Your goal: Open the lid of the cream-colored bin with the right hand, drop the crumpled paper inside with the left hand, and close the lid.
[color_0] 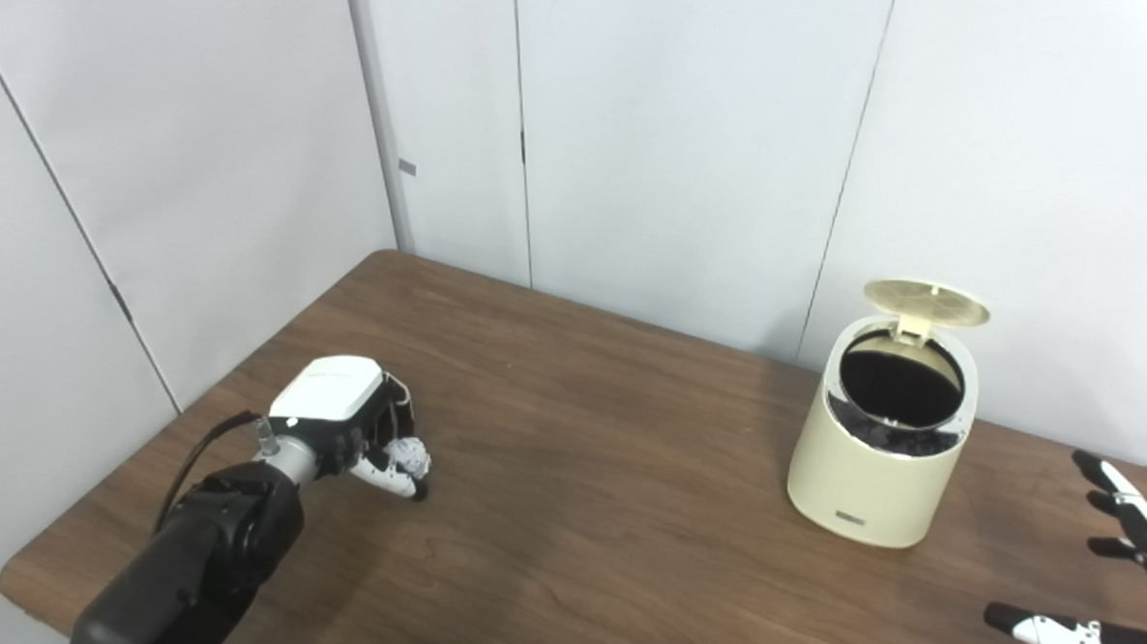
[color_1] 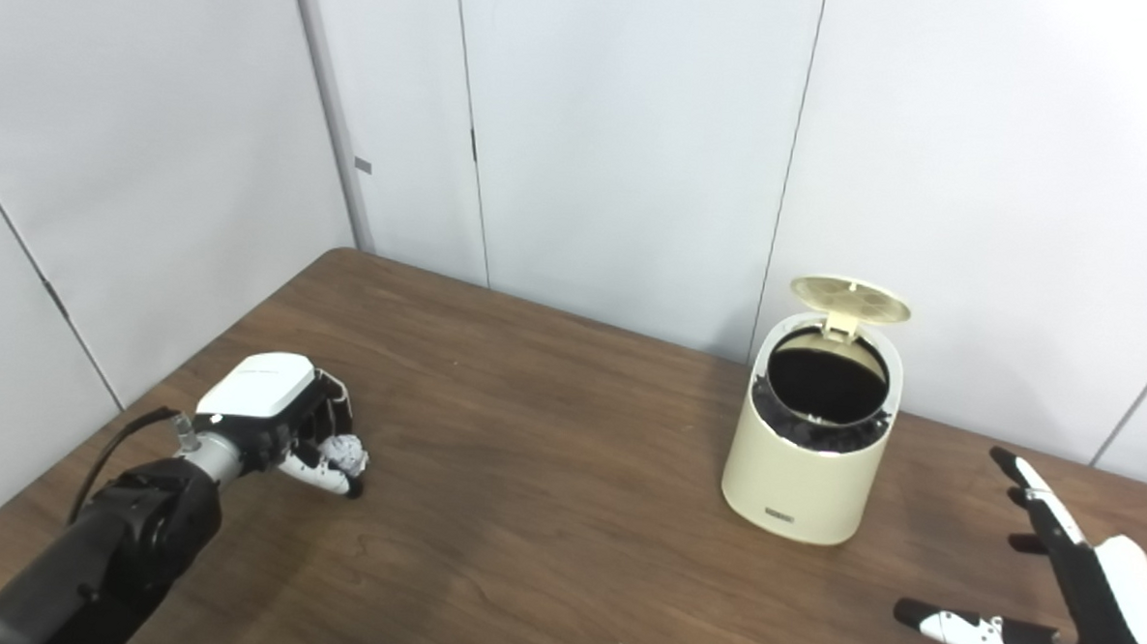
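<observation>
Gripping crumpled paper point(color_0: 410, 455) in left hand point(color_0: 347, 419), bin point(color_0: 873, 451) well apart

We count one cream-colored bin point(color_0: 868, 451) on one wooden table point(color_0: 563, 554), taken as our landmark. One lid point(color_0: 926, 303) stands raised at the bin's far rim. One crumpled paper point(color_0: 411, 456) lies well to the bin's left, in one left hand point(color_0: 356, 424). One right hand point(color_1: 1065, 595) is near the bin's right. We count two hands in all.
</observation>
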`<state>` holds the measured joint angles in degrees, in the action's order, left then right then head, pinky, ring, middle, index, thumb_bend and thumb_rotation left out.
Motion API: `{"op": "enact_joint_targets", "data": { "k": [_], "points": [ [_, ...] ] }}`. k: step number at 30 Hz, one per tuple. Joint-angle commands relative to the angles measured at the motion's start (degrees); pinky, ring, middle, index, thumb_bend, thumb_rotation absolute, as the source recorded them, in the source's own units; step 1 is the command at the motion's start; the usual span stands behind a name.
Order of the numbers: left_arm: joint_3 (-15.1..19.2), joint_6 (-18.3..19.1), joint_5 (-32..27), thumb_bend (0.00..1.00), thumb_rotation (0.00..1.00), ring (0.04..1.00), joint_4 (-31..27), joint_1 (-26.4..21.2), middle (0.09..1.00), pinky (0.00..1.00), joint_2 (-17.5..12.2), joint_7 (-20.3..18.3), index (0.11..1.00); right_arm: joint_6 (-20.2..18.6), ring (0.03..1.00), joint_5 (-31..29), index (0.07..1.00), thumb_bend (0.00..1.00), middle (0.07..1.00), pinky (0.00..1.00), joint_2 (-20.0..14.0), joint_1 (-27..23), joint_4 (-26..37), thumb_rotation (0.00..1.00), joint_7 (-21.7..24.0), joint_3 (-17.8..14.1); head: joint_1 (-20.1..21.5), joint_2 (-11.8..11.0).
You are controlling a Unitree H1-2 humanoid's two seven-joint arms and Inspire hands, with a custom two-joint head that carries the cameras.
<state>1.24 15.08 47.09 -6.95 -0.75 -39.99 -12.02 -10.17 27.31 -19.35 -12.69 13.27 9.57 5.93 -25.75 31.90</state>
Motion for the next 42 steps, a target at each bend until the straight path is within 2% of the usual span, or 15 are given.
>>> {"op": "enact_joint_targets", "data": {
  "k": [1, 3, 8, 17, 21, 23, 26, 30, 33, 36, 39, 40, 42],
  "points": [
    [-1.65, 0.54, 2.04, 0.52, 0.00, 0.522, 1.21, 0.15, 0.486, 0.46, -0.79, -0.45, 0.493, 0.80, 0.905, 0.08, 0.934, 0.76, 0.940, 0.76, -0.73, -1.23, 1.85, 0.34, -0.43, -0.74, -0.01, 0.12],
    [-1.99, 0.89, 3.21, 0.52, 0.00, 0.486, 1.08, 0.19, 0.457, 0.41, -1.05, -0.25, 0.507, 0.53, 0.904, 0.18, 0.933, 0.75, 0.939, 0.76, -0.66, -1.13, 2.08, 0.33, -0.34, -0.68, -0.01, 0.12],
    [-2.26, 0.88, 4.31, 0.52, 0.00, 0.457, 1.58, 0.23, 0.445, 0.38, -1.32, 0.21, 0.510, 0.27, 0.903, 0.43, 0.928, 0.74, 0.937, 0.77, -0.64, -0.94, 2.45, 0.32, -0.23, -0.53, -0.01, 0.12],
    [-3.23, 1.67, 5.36, 0.52, 0.00, 0.463, 1.46, -0.03, 0.440, 0.39, -1.53, -0.31, 0.514, 1.22, 0.900, 0.35, 0.916, 0.73, 0.929, 0.78, -0.56, -0.83, 2.07, 0.32, -0.57, -0.62, -0.02, -0.01],
    [-3.19, 0.96, 5.36, 0.52, 0.00, 0.409, 1.17, -0.05, 0.409, 0.33, -1.53, 1.29, 0.506, 1.20, 0.902, 0.06, 0.916, 0.72, 0.931, 0.78, -0.46, -0.90, 2.17, 0.30, -0.57, -0.74, -0.02, -0.01],
    [-3.18, 1.47, 5.75, 0.53, 0.00, 0.342, -0.02, -0.19, 0.460, 0.25, -1.66, 0.77, 0.491, 1.10, 0.900, 0.33, 0.915, 0.71, 0.931, 0.77, -0.44, -1.03, 2.29, 0.30, -0.62, -0.67, -0.15, -0.07],
    [-3.17, 2.34, 6.36, 0.53, 0.00, 0.313, -1.69, -0.48, 0.472, 0.21, -2.10, -0.59, 0.486, 1.18, 0.893, 0.52, 0.911, 0.71, 0.927, 0.77, -0.35, -1.18, 2.22, 0.29, -0.72, -0.59, -0.15, -0.07],
    [-2.98, 1.33, 6.97, 0.53, 0.00, 0.324, -2.40, -0.74, 0.473, 0.24, -2.90, 0.08, 0.485, 1.22, 0.896, 0.47, 0.913, 0.70, 0.927, 0.77, -0.22, -1.18, 2.13, 0.28, -0.73, -0.54, -0.27, 0.00],
    [-2.83, 1.62, 7.88, 0.53, 0.00, 0.299, -4.77, -1.04, 0.472, 0.21, -3.29, -0.81, 0.485, 1.12, 0.900, 0.15, 0.914, 0.70, 0.930, 0.78, -0.20, -1.18, 2.11, 0.27, -0.54, -0.58, -0.32, -0.08],
    [-2.34, 0.89, 8.36, 0.53, 0.00, 0.321, -6.81, -1.43, 0.472, 0.26, -3.64, -1.01, 0.484, 1.37, 0.899, 0.14, 0.912, 0.70, 0.928, 0.78, -0.13, -1.26, 1.90, 0.26, -0.70, -0.54, -0.39, -0.06],
    [-1.94, 1.08, 9.24, 0.53, 0.00, 0.340, -9.64, -2.31, 0.474, 0.28, -3.86, -3.07, 0.484, 1.86, 0.891, 0.71, 0.906, 0.70, 0.921, 0.77, -0.13, -1.33, 1.60, 0.26, -0.99, -0.24, -0.41, -0.11],
    [-1.86, 1.31, 9.62, 0.52, 0.00, 0.346, -10.66, -2.71, 0.428, 0.29, -3.89, -4.09, 0.492, 1.92, 0.890, 0.80, 0.904, 0.70, 0.920, 0.77, -0.09, -1.35, 1.51, 0.27, -1.04, -0.17, -0.41, -0.11],
    [-1.56, 1.12, 10.37, 0.52, 0.00, 0.355, -12.67, -3.67, 0.404, 0.31, -3.99, -5.69, 0.498, 1.97, 0.887, 0.72, 0.902, 0.70, 0.918, 0.77, 0.03, -1.39, 1.37, 0.27, -1.04, -0.12, -0.41, -0.11]
  ]
}}
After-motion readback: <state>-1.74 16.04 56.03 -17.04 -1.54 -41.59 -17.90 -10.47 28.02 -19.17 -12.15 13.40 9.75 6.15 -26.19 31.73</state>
